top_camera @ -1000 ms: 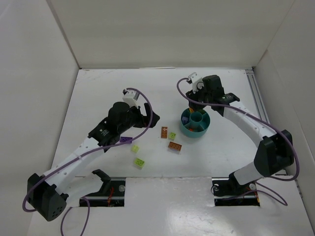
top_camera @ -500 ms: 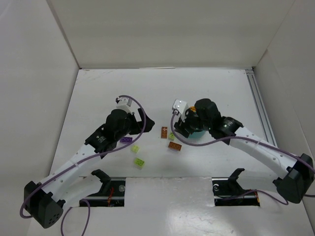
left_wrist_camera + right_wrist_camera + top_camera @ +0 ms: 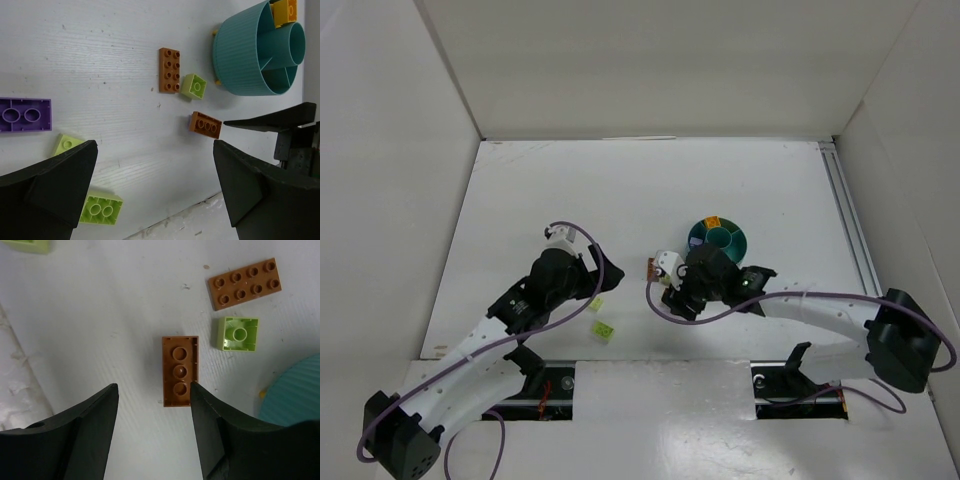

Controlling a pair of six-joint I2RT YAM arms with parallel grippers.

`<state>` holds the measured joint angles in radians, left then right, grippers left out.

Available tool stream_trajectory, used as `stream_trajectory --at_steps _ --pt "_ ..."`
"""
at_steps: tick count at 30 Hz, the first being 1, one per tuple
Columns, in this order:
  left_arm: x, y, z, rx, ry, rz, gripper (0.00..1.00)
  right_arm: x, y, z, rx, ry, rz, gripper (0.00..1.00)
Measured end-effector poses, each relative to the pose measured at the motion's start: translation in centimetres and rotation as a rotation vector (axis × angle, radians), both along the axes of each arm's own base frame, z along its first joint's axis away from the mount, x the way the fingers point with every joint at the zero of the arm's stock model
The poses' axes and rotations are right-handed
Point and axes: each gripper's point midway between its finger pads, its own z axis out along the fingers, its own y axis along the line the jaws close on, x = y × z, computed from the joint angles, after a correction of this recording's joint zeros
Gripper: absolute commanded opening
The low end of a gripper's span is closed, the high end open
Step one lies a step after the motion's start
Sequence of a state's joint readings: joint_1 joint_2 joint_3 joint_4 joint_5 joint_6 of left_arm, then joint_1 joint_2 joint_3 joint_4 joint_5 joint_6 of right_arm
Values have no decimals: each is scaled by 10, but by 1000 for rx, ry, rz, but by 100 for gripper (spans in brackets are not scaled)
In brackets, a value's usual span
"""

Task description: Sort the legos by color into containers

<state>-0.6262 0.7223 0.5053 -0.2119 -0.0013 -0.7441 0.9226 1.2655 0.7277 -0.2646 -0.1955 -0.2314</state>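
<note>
The teal bowl (image 3: 718, 238) stands right of centre and holds an orange-yellow brick (image 3: 285, 10) in a far compartment. Loose legos lie left of it: an orange plate (image 3: 245, 284), a small lime brick (image 3: 238, 333) and a brown brick (image 3: 180, 370) lying studs down. My right gripper (image 3: 154, 390) is open and low over the table, the brown brick just ahead of its fingertips, close to the right finger (image 3: 210, 425). My left gripper (image 3: 154, 160) is open and empty above a purple brick (image 3: 25, 115) and two lime bricks (image 3: 68, 144) (image 3: 102, 209).
White walls enclose the table on the left, back and right. A metal rail (image 3: 848, 215) runs along the right side. The table's near edge (image 3: 190, 220) shows just below the left gripper. The two arms' heads are close together near the middle of the table.
My right gripper left the bowl, swung near-left and came down over the brown brick. My left arm drew back toward the near edge and now covers the purple brick from above.
</note>
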Motion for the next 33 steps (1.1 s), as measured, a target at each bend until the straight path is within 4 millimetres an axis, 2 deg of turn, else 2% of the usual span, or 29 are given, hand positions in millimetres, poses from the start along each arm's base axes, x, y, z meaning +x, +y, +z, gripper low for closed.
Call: stream_trajectory --at_steps 4,10,13,14,15,17,20,22,25,29,33 --pt "-2 1 -4 -3 6 3 100 10 -4 -21 -65 -1 -46 63" --pt "-2 -1 -7 -12 2 -1 100 23 -9 -39 -137 -21 -97 61" --pt "-1 -2 -6 -18 -3 -6 100 28 -9 -48 -166 -22 -111 49" --pt "-1 -2 -6 -20 -5 -7 100 29 -9 -51 -171 -18 -114 38" --pt "-1 -3 -5 -22 -7 -9 100 29 -8 -53 -176 -14 -115 32" --pt "0 -3 -5 -24 -11 -11 100 30 -6 -51 -165 -12 -122 26" --pt "0 -5 -4 -32 -17 -17 100 28 -3 -49 -150 -4 -116 25" --pt "-1 -6 -5 -36 -24 -27 100 26 -1 -43 -128 0 -108 23" --pt "-5 -12 -7 -49 -39 -75 100 20 3 -23 -68 -1 -88 23" --pt "-16 -31 -1 -113 -97 -223 100 5 14 18 76 15 -12 23" --pt "-33 -53 15 -201 -210 -420 98 -2 24 60 243 66 87 23"
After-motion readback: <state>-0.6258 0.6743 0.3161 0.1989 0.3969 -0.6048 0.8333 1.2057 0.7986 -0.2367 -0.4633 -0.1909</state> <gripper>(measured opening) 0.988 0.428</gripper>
